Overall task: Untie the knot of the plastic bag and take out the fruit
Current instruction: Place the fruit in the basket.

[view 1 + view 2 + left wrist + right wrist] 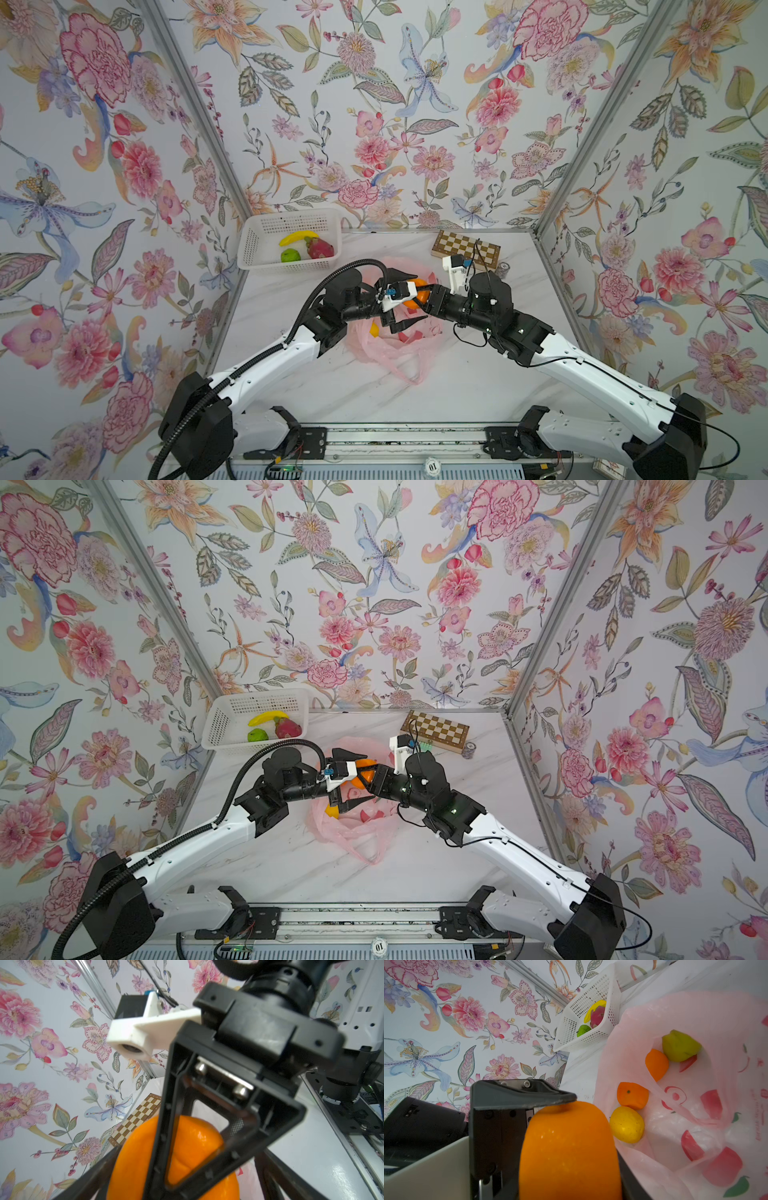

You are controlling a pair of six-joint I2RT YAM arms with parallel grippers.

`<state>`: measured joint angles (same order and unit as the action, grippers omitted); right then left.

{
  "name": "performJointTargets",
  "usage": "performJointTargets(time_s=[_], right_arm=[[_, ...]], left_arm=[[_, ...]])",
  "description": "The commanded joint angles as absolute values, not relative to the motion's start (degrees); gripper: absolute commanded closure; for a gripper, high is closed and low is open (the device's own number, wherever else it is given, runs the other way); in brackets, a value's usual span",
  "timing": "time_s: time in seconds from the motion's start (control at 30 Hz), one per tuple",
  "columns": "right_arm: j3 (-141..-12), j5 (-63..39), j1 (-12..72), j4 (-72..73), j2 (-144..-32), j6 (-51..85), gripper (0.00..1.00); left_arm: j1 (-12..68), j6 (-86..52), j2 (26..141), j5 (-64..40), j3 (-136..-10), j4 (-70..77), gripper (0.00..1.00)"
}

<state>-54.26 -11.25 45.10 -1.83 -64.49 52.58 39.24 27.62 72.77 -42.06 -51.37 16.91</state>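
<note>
In both top views, the right end effector [428, 297] [375, 777] is squeezing an orange [415, 302] [365, 776] over the plastic bag [386, 353] [353, 829]. The left end effector [421, 296] faces it. Its two fingers are spread wide, one on each side of the orange, and they do not touch it. The bag lies open and crumpled in the middle of the tabletop [457, 386]. At the back left sits a white basket [291, 220] with a banana [297, 237], a green fruit [290, 255] and a dragon fruit [321, 248] inside. A chessboard [465, 248] lies at the back right.

In the left wrist view, the orange [135, 1157] is big and close. A black finger of the right end effector presses across it. The left end effector's own fingers [89, 1178] show dark on both sides, far apart.

In the right wrist view, the orange [569, 1151] is pinched between the black jaws. Next to it the bag [695, 1012] gapes open. More fruit [632, 1095] lies inside: two small orange ones, a yellow one and a green one.
</note>
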Motion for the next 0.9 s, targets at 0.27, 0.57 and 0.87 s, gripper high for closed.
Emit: performJointTargets(time_s=[0.27,0.57,0.87], right_arm=[[-52.85,-12.68,45.14,0.81,-64.61,53.13,0.56],[-52.69,-10.79,44.98,0.39,-63.44,53.1,0.16],[-48.78,-0.63,44.91,0.06,-57.03,52.12,0.03]], left_arm=[[39.45,27.92,74.34,-40.88,-53.94,18.34,0.34],[39.41,29.82,74.25,-34.8,-54.84,14.93,0.47],[35.08,17.88,74.92,-18.03,-58.42,14.89,0.55]])
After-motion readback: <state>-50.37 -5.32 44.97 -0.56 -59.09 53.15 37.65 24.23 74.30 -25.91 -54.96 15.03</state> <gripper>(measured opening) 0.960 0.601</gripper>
